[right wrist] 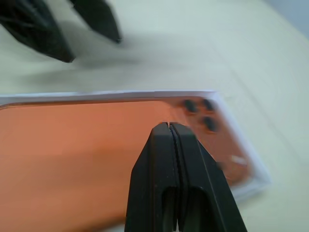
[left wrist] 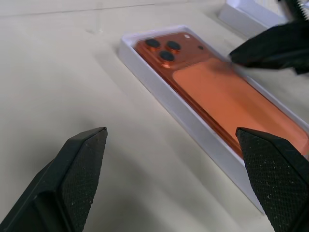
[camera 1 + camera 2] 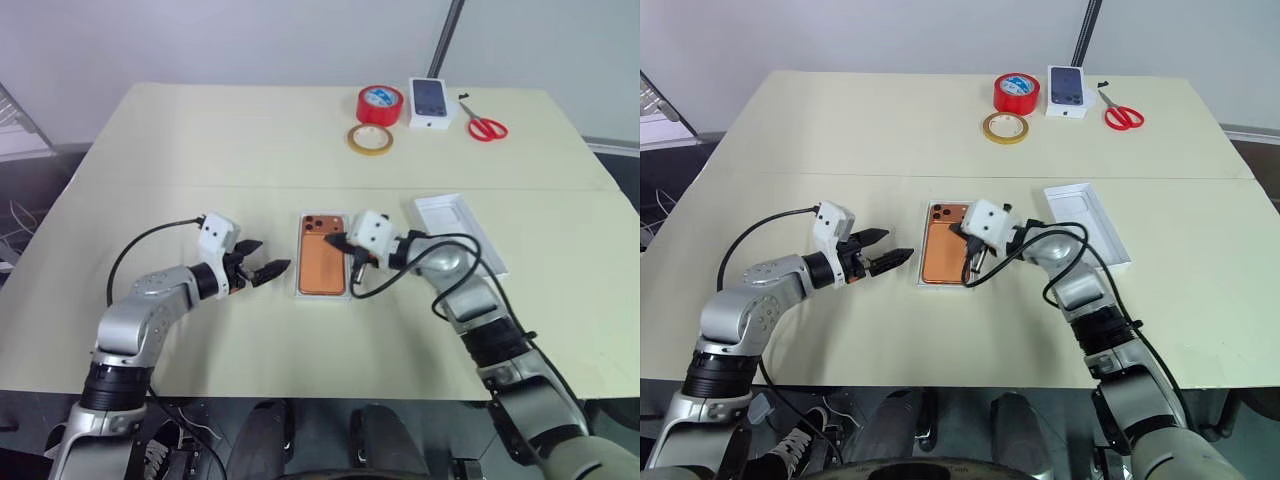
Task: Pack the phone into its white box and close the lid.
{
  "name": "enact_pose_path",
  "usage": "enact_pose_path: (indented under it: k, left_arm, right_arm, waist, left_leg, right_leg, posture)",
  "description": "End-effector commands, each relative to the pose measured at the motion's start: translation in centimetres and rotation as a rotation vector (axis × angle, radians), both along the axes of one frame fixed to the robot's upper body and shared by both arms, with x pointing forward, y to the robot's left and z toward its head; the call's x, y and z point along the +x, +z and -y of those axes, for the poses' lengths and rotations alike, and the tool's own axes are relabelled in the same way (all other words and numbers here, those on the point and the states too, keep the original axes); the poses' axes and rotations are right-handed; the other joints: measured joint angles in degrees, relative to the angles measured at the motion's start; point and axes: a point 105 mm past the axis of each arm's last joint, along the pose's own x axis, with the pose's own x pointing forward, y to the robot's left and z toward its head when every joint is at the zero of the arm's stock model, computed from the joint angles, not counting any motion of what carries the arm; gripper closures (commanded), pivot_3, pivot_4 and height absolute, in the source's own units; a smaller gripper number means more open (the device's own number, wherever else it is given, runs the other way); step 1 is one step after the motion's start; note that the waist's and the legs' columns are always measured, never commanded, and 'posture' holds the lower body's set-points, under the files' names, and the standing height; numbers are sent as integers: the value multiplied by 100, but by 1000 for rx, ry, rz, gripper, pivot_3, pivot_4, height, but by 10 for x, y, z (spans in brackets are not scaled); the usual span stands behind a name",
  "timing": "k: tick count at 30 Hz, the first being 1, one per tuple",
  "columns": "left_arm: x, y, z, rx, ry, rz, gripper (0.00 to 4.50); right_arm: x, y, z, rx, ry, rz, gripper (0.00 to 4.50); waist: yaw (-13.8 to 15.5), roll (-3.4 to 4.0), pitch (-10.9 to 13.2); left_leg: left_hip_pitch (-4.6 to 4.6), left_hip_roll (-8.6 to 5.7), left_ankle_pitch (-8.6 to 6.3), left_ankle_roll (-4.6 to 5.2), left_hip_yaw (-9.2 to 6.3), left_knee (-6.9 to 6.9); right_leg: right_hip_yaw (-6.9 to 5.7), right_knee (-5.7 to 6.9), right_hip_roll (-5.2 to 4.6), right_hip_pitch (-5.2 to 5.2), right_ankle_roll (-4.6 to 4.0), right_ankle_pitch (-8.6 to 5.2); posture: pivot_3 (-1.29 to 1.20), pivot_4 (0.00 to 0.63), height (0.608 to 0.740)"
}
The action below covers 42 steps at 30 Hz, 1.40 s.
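The copper-orange phone (image 3: 322, 262) lies back up, camera cluster at the far end, inside the shallow white box (image 3: 299, 262) at the table's middle. My left gripper (image 3: 272, 256) hovers open just left of the box, its fingers (image 2: 77, 169) wide apart with nothing between them. My right gripper (image 3: 333, 240) is shut, and its tip (image 1: 169, 126) sits over the phone's back near the camera end; whether it touches I cannot tell. The lid (image 3: 458, 232) lies open side up on the table to the right of the box.
At the far edge sit a red tape roll (image 3: 380, 103), a yellowish tape roll (image 3: 369, 139), a small white box with a dark phone picture (image 3: 431, 102) and red-handled scissors (image 3: 486, 127). Black cables trail from both wrists.
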Motion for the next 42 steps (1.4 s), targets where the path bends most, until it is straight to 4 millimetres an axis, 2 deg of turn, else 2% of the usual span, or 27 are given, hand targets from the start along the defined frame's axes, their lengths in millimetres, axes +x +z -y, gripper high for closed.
enact_pose_path:
  k: [1, 6, 7, 11, 13, 15, 18, 20, 23, 25, 29, 33, 37, 42]
  left_arm:
    - [10, 2, -7, 139, 33, 102, 1781]
    - [20, -10, -7, 273, 41, 126, 4382]
    - [21, -14, -7, 303, 35, 124, 4448]
    - [14, -26, 19, 276, -79, 49, 4448]
    - [9, -35, 38, 313, -161, 20, 4448]
    - [7, -40, 47, 340, -199, 2, 4448]
    - [-4, -56, 75, 392, -348, -47, 4448]
    - [-6, -59, 83, 403, -387, -59, 4448]
    - [-3, -42, 120, 297, -435, -28, 4448]
    - [-2, -36, 136, 260, -459, -16, 4448]
    - [-10, -35, 169, 266, -549, 35, 4448]
    - [-8, -31, 185, 253, -569, 58, 4448]
    - [-7, -26, 196, 234, -590, 66, 4448]
    - [-4, -26, 195, 236, -587, 73, 4448]
  right_arm:
    - [1, 15, 15, 7, -35, 52, 4500]
    - [5, -1, 34, -95, -98, 59, 4500]
    - [4, -4, 36, -114, -102, 61, 4500]
    - [-1, -15, 35, -162, -86, 59, 4500]
    - [-4, -23, 35, -205, -65, 47, 4500]
    - [-7, -29, 36, -245, -44, 40, 4500]
    - [-11, -25, 30, -188, -29, 23, 4500]
    - [-12, -22, 28, -170, -19, 23, 4500]
    - [-11, -24, 44, -218, -60, 30, 4500]
    - [-12, -24, 53, -230, -82, 25, 4500]
    - [-24, -27, 83, -263, -136, -10, 4500]
    - [-39, -31, 98, -288, -148, -48, 4500]
    - [-45, -30, 109, -290, -181, -62, 4500]
    - [-49, -29, 114, -295, -184, -85, 4500]
  waist:
    - [-13, 0, 0]
    - [-15, 1, 0]
    - [-14, 1, 0]
    - [0, 1, 0]
    - [28, 1, 0]
    - [43, 2, -1]
    - [88, 7, -4]
    - [138, 12, -7]
    - [208, 21, -12]
    - [313, 23, -13]
    - [387, 23, -13]
    - [427, 23, -13]
    - [423, 23, -13]
    - [415, 23, -13]
  left_leg:
    - [0, 0, 0, 0, 1, -1]
    - [0, 2, 1, 0, 5, -8]
    - [0, 2, 1, 0, 5, -7]
    - [0, 1, 1, 1, 6, -4]
    - [-1, 1, 0, 2, 5, 3]
    - [-1, 1, -3, 7, 4, 14]
    - [-1, 1, -10, 19, 4, 36]
    - [0, 2, -13, 23, 1, 49]
    - [0, -1, -19, 33, -3, 66]
    - [0, -9, -23, 41, -6, 78]
    - [-2, -25, -31, 57, -15, 92]
    - [-3, -37, -39, 71, -14, 94]
    - [-2, -38, -39, 71, -14, 96]
    - [-3, -39, -40, 73, -14, 95]
  right_leg:
    - [0, 0, 0, -1, 0, 0]
    - [0, 0, 5, -7, 0, 0]
    - [0, 1, 5, -6, 0, 0]
    - [0, 1, 5, -3, 0, 0]
    - [-3, 1, 4, 1, 1, 0]
    - [-8, 1, 5, 9, 1, -1]
    - [-9, 4, 11, 20, 2, -1]
    - [-10, 4, 21, 31, 2, -1]
    - [-15, 2, 17, 44, 2, -2]
    - [-24, -3, 6, 56, 2, -2]
    - [-39, -20, -10, 76, 2, -2]
    - [-38, -29, -32, 81, 2, -2]
    - [-40, -29, -37, 82, 2, -2]
    - [-40, -31, -39, 81, 1, -2]
  posture:
    - [0, 150, 728]
    - [0, 150, 728]
    - [0, 150, 728]
    - [0, 150, 728]
    - [0, 150, 728]
    - [0, 150, 728]
    - [0, 150, 728]
    - [0, 150, 728]
    - [0, 150, 728]
    - [0, 150, 728]
    - [0, 150, 728]
    - [0, 150, 728]
    - [0, 150, 728]
    - [0, 150, 728]
